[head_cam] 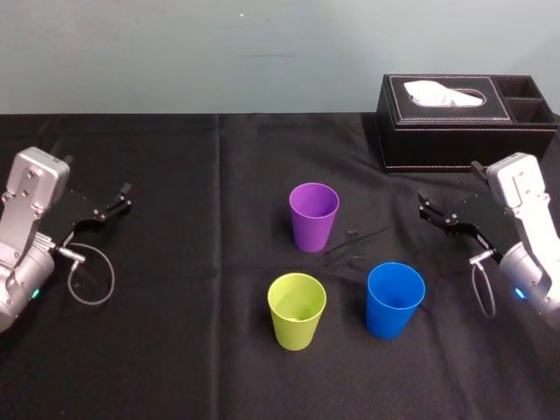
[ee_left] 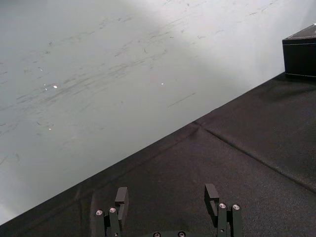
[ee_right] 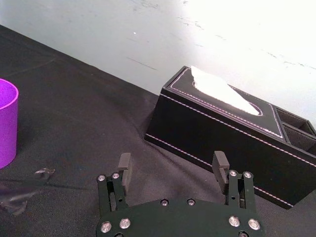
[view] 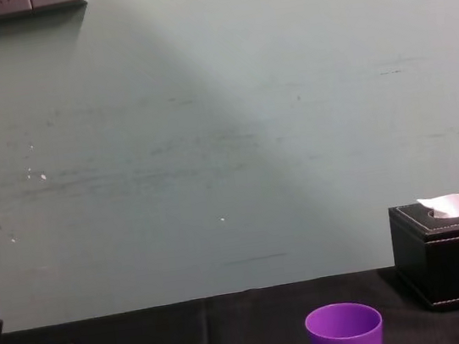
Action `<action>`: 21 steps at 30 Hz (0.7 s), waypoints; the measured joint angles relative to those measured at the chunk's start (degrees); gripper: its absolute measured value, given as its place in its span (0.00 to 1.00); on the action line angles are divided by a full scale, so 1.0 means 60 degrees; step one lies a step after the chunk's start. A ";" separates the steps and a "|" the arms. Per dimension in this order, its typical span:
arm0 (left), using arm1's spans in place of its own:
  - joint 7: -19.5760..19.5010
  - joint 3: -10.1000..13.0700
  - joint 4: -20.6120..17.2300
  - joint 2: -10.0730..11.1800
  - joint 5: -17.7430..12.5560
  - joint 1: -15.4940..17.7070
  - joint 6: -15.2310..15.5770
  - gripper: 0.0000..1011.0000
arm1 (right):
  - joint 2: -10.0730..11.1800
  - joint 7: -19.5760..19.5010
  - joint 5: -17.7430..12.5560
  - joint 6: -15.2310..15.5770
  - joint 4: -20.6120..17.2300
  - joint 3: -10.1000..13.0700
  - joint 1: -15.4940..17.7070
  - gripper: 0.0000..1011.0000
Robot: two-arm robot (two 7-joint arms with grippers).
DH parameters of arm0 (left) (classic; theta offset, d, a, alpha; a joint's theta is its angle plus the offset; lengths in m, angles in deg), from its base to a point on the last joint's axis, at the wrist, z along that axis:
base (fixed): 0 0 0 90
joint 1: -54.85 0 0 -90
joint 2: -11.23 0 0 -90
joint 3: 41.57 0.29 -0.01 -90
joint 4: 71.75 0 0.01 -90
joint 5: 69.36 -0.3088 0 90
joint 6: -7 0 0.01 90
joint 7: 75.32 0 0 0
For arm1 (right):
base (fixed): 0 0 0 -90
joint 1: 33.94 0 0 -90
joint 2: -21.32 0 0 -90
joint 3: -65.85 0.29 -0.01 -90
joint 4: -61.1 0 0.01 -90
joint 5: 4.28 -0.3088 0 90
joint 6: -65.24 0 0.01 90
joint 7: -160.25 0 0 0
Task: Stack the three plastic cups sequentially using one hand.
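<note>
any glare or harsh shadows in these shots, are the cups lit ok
Right wrist view: the wall above the tissue box is washed out to white. Chest view: a slanting shade darkens the wall's left part. Head view: the purple cup, green cup and blue cup are evenly lit, with no glare.

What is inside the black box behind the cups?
The black box shows a white tissue sticking up through its top slot. Any tissues below are covered by the lid. Its two side compartments are open, but too dark inside to judge.
</note>
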 joint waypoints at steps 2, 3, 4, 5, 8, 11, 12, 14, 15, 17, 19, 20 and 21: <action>0.0000 0.0000 0.0000 0.0000 0.0000 0.0000 0.0000 1.00 | 0.0000 0.0000 0.0000 0.0000 0.0000 0.0000 0.0000 0.99; 0.0000 0.0000 0.0000 0.0000 0.0000 0.0000 0.0000 1.00 | 0.0000 0.0000 0.0000 0.0000 0.0000 0.0000 0.0000 0.99; 0.0000 0.0000 0.0000 0.0000 0.0000 0.0000 0.0000 1.00 | 0.0000 0.0000 0.0000 0.0001 0.0000 0.0000 0.0000 0.99; 0.0000 0.0000 0.0000 0.0000 0.0000 0.0000 0.0000 1.00 | 0.0000 0.0000 0.0000 0.0000 0.0000 0.0000 0.0000 0.99; 0.0000 0.0000 0.0000 0.0000 0.0000 0.0000 0.0000 1.00 | 0.0000 0.0000 0.0000 0.0000 0.0000 0.0000 0.0000 0.99; 0.0000 0.0000 0.0000 0.0000 0.0000 0.0000 0.0000 1.00 | 0.0000 0.0000 0.0000 0.0000 0.0000 0.0000 0.0001 0.99; 0.0000 0.0000 0.0000 0.0000 0.0000 0.0000 0.0000 1.00 | 0.0000 0.0000 0.0000 0.0000 0.0000 0.0000 0.0000 0.99; 0.0000 0.0000 0.0000 0.0000 0.0000 0.0000 0.0000 1.00 | 0.0000 0.0000 0.0000 0.0000 0.0000 0.0000 0.0000 0.99; 0.0000 0.0000 0.0000 0.0000 0.0000 0.0000 0.0000 1.00 | 0.0000 0.0000 0.0000 0.0001 0.0000 0.0000 0.0000 0.99; 0.0000 0.0001 0.0000 0.0000 0.0000 0.0000 0.0000 1.00 | 0.0000 0.0000 0.0000 0.0000 0.0000 0.0000 0.0001 0.99; 0.0000 0.0001 0.0000 0.0000 0.0000 0.0000 0.0000 1.00 | -0.0012 0.0012 -0.0015 0.0007 0.0000 0.0027 0.0010 0.99; 0.0001 0.0000 0.0000 0.0000 0.0000 0.0000 0.0000 1.00 | -0.0026 0.0047 -0.0051 0.0015 -0.0001 0.0063 0.0027 0.99; 0.0001 0.0001 0.0000 0.0000 0.0000 0.0000 0.0000 1.00 | -0.0044 0.0144 -0.0147 0.0028 -0.0010 0.0142 0.0073 0.99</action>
